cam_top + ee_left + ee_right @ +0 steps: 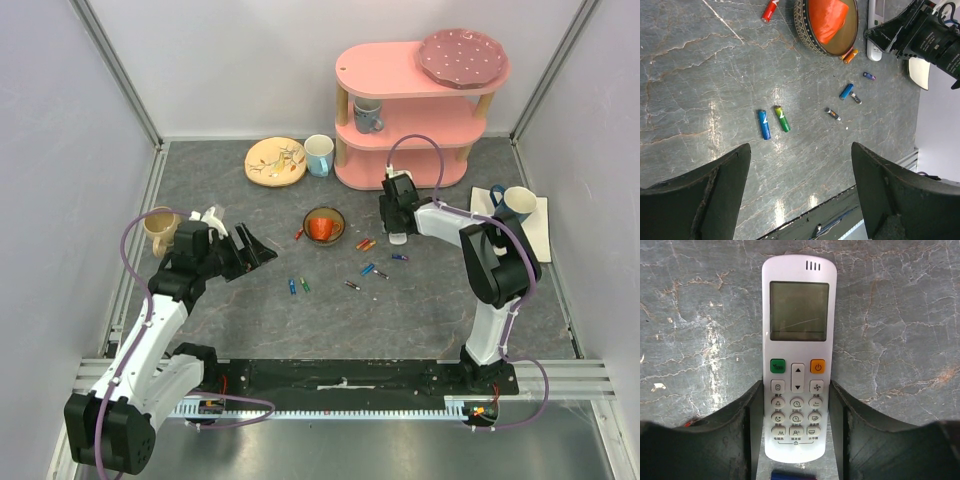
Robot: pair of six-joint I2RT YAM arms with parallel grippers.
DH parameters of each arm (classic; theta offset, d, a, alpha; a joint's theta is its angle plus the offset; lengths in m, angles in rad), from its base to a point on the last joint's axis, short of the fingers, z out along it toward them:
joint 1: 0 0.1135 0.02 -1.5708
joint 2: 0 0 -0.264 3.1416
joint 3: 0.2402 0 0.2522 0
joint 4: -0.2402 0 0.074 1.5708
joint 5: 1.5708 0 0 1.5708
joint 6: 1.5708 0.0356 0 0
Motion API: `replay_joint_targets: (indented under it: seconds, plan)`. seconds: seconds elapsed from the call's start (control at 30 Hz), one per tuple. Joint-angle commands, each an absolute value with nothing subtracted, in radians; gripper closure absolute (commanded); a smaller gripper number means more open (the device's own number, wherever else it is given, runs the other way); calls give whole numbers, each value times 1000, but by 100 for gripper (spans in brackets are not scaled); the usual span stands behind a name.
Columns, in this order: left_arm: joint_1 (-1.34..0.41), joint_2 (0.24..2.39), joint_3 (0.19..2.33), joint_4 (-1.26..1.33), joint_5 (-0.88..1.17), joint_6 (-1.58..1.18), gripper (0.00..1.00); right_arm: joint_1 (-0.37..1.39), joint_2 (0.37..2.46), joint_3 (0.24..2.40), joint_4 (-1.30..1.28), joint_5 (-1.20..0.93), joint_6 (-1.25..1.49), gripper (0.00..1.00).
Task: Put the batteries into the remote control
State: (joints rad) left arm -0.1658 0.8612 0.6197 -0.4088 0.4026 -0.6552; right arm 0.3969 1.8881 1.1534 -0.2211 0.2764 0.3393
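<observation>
The white remote control [797, 355] lies face up on the grey table, buttons and screen showing; it also shows in the top view [397, 238] and the left wrist view [875, 30]. My right gripper [796, 390] is shut on its lower half, one finger on each long side. Several batteries lie loose in the middle: a blue one [764, 124] and a green one [782, 118] side by side, a red one [299, 234], an orange pair [365, 243], and blue and dark ones [367, 269]. My left gripper [801, 150] is open and empty, above the table at the left [258, 250].
A brown bowl [338, 217] holding an orange object sits next to the batteries. A pink shelf [400, 130] with a plate and mug stands at the back. A yellow plate [275, 161], a white mug [319, 154], a tan mug [157, 228] and a blue mug on a napkin [518, 203] stand around.
</observation>
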Motion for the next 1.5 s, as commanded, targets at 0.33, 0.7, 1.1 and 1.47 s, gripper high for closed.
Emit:
replay_joint_targets:
  seconds: [0.33, 0.7, 1.1, 1.47]
  plan:
    - [-169, 842, 623, -383, 403, -638, 17, 466, 1594, 1033, -244, 392, 400, 68]
    - [-169, 831, 572, -371, 354, -719, 21, 974, 1284, 727, -360, 576, 802, 72]
    - [-170, 750, 509, -374, 324, -753, 24, 1350, 1459, 822, -454, 723, 1081, 76]
    - [-170, 700, 480, -397, 316, -761, 25, 1345, 1621, 928, -419, 692, 1098, 72]
